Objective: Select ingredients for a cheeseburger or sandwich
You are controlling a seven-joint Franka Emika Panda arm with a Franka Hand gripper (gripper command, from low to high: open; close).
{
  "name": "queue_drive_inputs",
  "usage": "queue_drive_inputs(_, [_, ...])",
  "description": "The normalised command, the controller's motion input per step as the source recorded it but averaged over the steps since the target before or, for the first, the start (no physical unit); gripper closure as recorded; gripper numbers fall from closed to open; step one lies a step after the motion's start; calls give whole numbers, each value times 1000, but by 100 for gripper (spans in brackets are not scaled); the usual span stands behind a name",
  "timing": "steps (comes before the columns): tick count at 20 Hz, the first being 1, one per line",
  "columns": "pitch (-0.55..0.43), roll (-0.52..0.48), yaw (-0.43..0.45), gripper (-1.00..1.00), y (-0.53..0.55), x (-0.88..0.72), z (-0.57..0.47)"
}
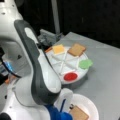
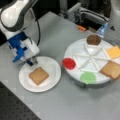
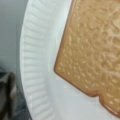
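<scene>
Now one toast square [image 2: 38,75] lies flat on the paper plate [image 2: 52,80], and my gripper [image 2: 32,61] hovers at the plate's rim toward a front view's left, nothing between its fingers as far as I can see.

Whether my fingers are spread or closed I cannot tell. On the sectioned tray [image 2: 82,47], well apart from me, sit the second toast square [image 2: 111,69], cheese square [image 2: 113,52], patty [image 2: 93,39], red disc [image 2: 68,63] and green leaf [image 2: 88,77]. No brand, label or writing is readable anywhere. All rests on the grey table [image 2: 62,102].
</scene>
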Motion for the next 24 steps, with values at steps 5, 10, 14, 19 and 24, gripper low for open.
queue_drive_inputs(5, [-81, 138, 155, -100, -184, 167, -7])
queue_drive_inputs(10, [-39, 117, 144, -100, -141, 130, 37])
queue_drive_inputs(14, [9, 12, 95, -100, -52, 37, 126])
queue_drive_inputs(19, [56, -182, 28, -100, 118, -120, 211])
queue_drive_inputs(24, [91, -394, -50, -100, 319, -256, 197])
